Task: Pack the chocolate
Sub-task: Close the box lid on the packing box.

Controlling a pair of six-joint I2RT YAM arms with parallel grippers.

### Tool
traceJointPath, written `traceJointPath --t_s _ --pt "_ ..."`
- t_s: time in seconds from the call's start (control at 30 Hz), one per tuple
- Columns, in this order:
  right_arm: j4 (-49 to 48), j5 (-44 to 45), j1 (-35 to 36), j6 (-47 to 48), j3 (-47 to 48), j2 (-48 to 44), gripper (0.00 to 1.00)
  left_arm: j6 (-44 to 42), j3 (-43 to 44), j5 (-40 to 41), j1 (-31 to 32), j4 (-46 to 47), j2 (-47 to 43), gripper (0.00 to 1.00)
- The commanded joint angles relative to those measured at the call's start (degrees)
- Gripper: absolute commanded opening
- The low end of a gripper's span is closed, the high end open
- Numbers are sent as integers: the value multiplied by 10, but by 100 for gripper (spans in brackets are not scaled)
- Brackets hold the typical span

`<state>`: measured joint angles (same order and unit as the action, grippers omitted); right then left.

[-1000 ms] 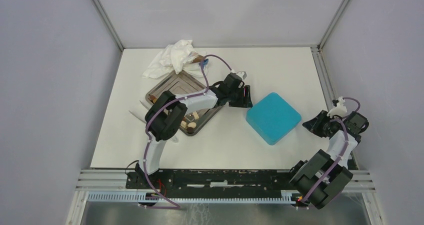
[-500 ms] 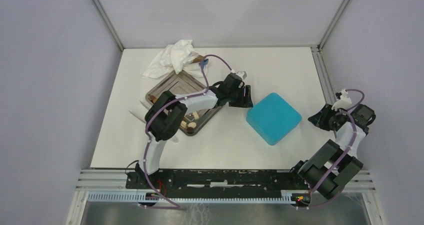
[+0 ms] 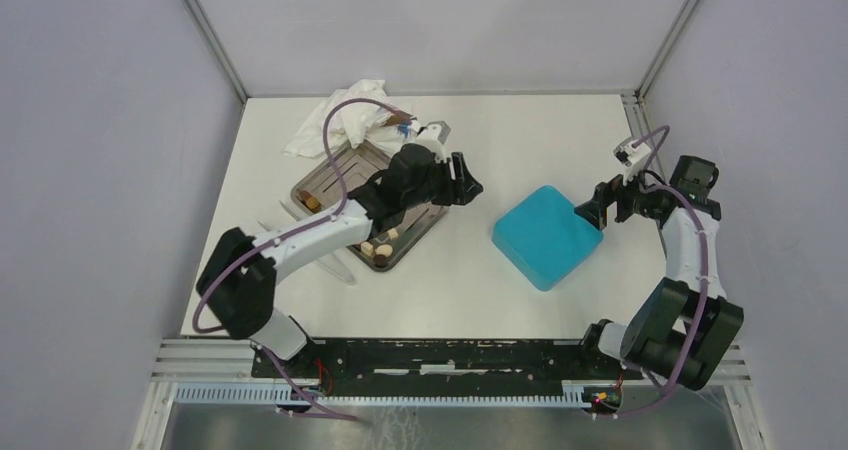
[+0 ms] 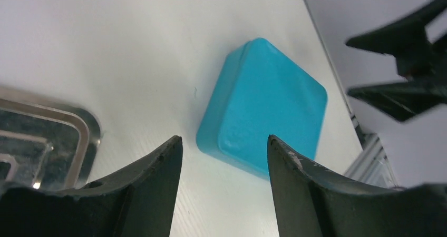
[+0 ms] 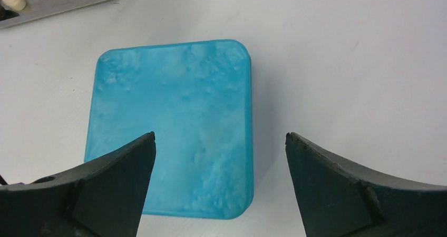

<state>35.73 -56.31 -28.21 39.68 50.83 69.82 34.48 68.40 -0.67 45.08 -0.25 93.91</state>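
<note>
Left fingers (image 4: 153, 195) apart, empty | right fingers (image 5: 105, 189) apart, empty | tray (image 3: 318, 178) holds chocolate (image 3: 380, 251) | teal box (image 3: 547, 235) closed

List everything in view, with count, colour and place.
chocolate pieces: several showing, cream and brown, in the tray, others perhaps hidden under the left arm
tray: one, silver metal, left of centre
box: one, teal, right of the tray
cloth: one, white, crumpled, at the tray's far corner
table: one, white
left gripper: one, black, open and empty, between tray and box
right gripper: one, black, open and empty, at the box's right corner
</note>
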Motion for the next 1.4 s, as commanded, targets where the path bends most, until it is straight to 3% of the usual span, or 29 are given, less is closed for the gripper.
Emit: traceJointPath --t_s 0.0,0.13,0.17,0.23,0.3,0.33,0.5,0.7,1.07,1.37 --pt "-16 49 28 2 65 64 98 58 -147 -73 6 106 -98 63" --pt "-116 161 31 -74 58 69 98 98 -254 -65 39 126 -170 56" --pt "-143 200 32 -90 50 66 94 105 -272 -57 51 125 -177 55" --pt "-154 261 41 -99 53 78 80 115 -281 -38 80 121 -183 55" --pt "-138 282 44 -108 67 104 51 117 -269 -10 112 101 -171 54" --pt "-132 287 46 -110 69 116 43 117 -260 2 126 91 -161 54" --pt "-105 313 65 -105 64 165 23 128 -232 32 157 81 -87 50" --pt "-89 341 76 -90 59 208 21 136 -176 40 163 44 0 36" --pt "-27 269 113 -63 30 216 18 125 -119 76 173 -10 60 31" --pt "-30 179 184 -107 -22 175 18 108 -100 136 173 -70 62 29"
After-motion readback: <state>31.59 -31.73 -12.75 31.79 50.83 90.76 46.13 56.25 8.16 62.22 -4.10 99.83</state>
